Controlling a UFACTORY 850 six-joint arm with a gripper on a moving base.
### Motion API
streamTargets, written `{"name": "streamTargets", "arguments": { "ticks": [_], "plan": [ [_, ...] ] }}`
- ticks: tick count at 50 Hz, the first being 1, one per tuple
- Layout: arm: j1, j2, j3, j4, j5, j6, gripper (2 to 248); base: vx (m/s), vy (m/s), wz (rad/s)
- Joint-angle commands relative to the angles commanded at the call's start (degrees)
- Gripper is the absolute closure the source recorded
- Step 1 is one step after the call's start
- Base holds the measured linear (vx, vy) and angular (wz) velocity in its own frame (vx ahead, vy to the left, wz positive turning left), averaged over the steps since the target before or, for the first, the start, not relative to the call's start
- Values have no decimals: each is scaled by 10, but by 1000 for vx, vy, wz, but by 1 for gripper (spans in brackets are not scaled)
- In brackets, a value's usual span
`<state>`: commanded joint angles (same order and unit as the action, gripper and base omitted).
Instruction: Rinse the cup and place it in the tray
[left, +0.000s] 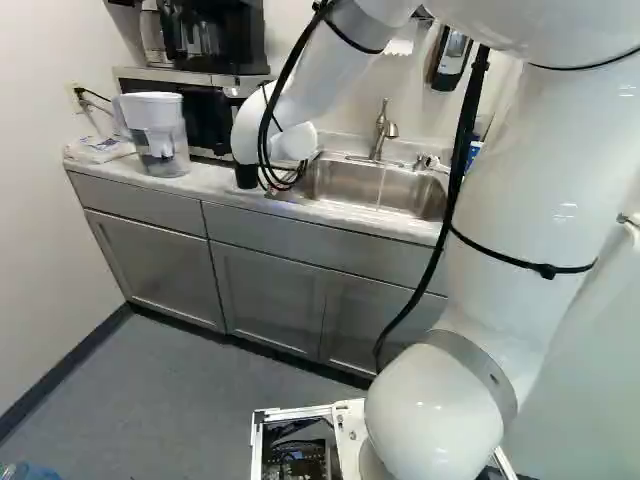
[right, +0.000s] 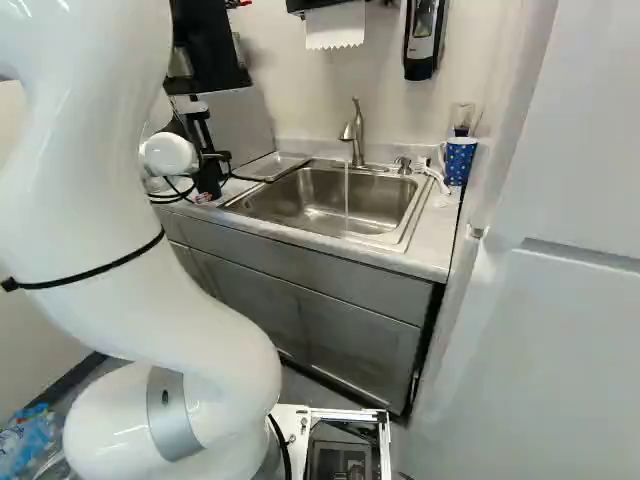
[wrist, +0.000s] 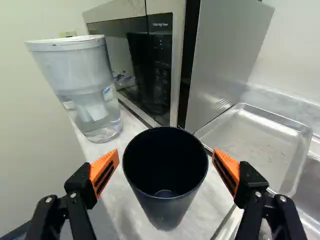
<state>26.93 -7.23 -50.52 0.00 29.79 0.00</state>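
- Currently our gripper (wrist: 165, 151) stands wide, one finger to either side of the black tumbler-style cup (wrist: 166, 206), with slivers of space by the rim; we read no grip yet.
- The cup stands upright on the marble-look countertop (wrist: 114, 159), mouth up, between the pads, probably so that we can close across its round wall and carry it level.
- A thin stream of water (right: 346, 195) runs from the gooseneck faucet (right: 357, 135) into the sink basin (right: 290, 197), presumably ready for the rinse; gripping the cup looks like our step in hand.
- The shallow metal tray (wrist: 255, 142) lies between the microwave (wrist: 150, 60) and the basin, likely so that the rinsed cup needs only a short trip.
- The cup is matte, dark and tapered towards its base; its smooth wall might slip once wet, so we would want a square, gentle squeeze.
- Orange ribbed pads (wrist: 104, 170) contrast with the tray's dull sheen and rounded corners, the basin's brushed steel and the clear plastic of the water filter pitcher (wrist: 82, 82).
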Motion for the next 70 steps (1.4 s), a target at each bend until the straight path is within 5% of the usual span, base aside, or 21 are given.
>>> {"name": "streamTargets", "arguments": {
  "ticks": [70],
  "plan": [
    [0,-22,53,0,145,0,3,0,0,0]
  ]
}}
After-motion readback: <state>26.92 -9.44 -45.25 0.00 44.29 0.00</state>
